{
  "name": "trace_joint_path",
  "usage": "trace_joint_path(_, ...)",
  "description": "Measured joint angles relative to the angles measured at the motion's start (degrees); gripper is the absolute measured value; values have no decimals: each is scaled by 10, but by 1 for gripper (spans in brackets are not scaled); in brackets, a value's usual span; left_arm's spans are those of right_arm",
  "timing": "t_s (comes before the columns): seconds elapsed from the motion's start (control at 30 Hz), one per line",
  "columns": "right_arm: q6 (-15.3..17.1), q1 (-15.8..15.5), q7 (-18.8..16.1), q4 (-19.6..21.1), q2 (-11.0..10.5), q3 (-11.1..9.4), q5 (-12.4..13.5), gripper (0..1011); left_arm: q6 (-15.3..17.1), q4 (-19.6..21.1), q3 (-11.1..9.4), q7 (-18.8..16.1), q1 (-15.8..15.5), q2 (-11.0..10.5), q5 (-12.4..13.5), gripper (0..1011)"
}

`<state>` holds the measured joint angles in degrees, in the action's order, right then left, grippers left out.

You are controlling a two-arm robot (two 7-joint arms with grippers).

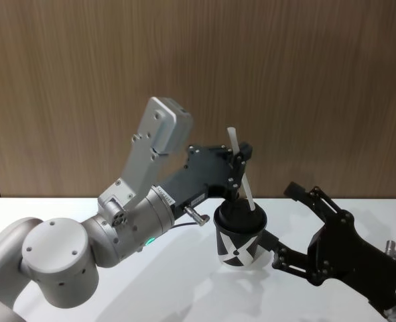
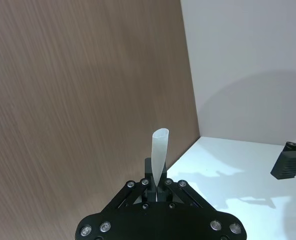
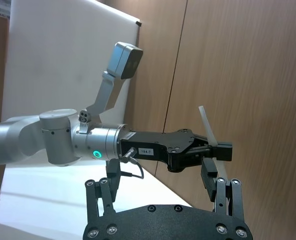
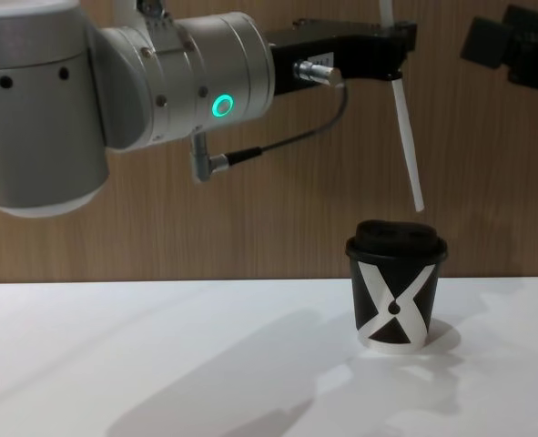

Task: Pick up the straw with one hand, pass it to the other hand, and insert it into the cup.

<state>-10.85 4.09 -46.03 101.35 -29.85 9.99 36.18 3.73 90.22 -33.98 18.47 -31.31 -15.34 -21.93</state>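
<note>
White thin straw (image 4: 405, 118), pinched in my long black left tool (image 1: 238, 161), hangs tilted, tip just above the lidded black paper cup (image 4: 394, 300) on the bench (image 4: 159, 364); my blocky right tool (image 1: 285, 220) is spread beside it.

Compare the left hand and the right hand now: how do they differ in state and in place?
The left hand is shut on the straw; the right hand is open and holds nothing. The left hand is above the cup, with the straw's lower end just over the lid; the right hand is off to the cup's right. Both are black and raised off the table.
</note>
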Motion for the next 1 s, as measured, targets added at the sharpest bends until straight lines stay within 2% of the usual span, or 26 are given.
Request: trace_joint_path(1.0,0,0,0,0,0,0,0,1001,-7,-37,-8,6,-14,21,39,7)
